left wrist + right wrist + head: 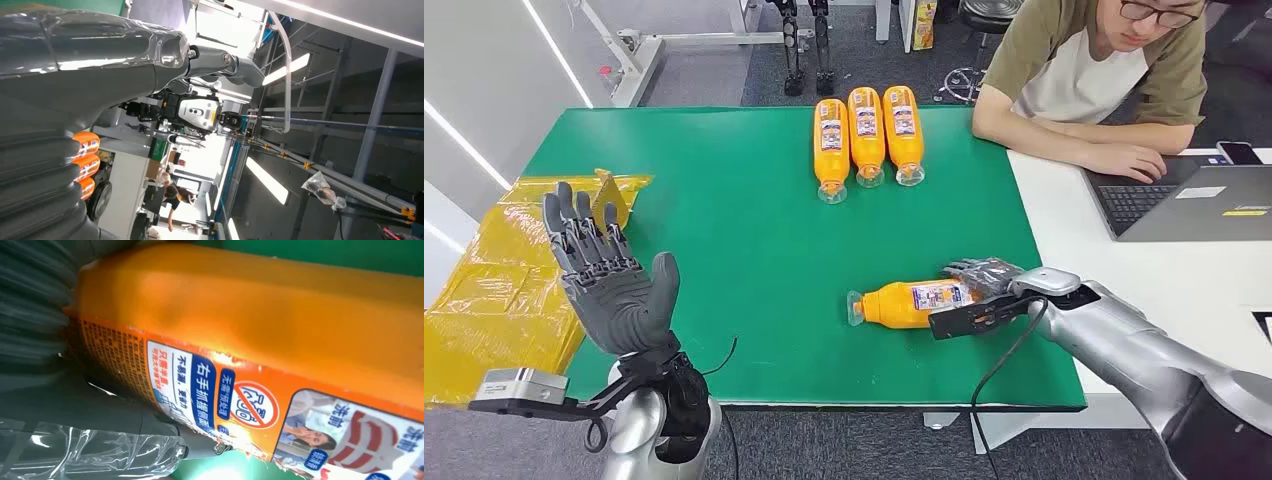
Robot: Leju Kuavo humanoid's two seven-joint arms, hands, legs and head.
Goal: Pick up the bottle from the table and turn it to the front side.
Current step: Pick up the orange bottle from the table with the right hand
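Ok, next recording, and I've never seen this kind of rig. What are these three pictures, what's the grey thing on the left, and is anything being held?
It is a humanoid robot with two silver arms. The wide picture comes from a camera on its head, looking down at a green table. The other two come from cameras at its wrists and are turned oddly.

The grey thing is the left robot hand, raised with its fingers apart and holding nothing. The right robot hand is wrapped around an orange bottle lying on its side on the table; its wrist camera shows the bottle's printed label up close. Three more orange bottles lie side by side at the far edge.

A person sits at a laptop on the white desk alongside.
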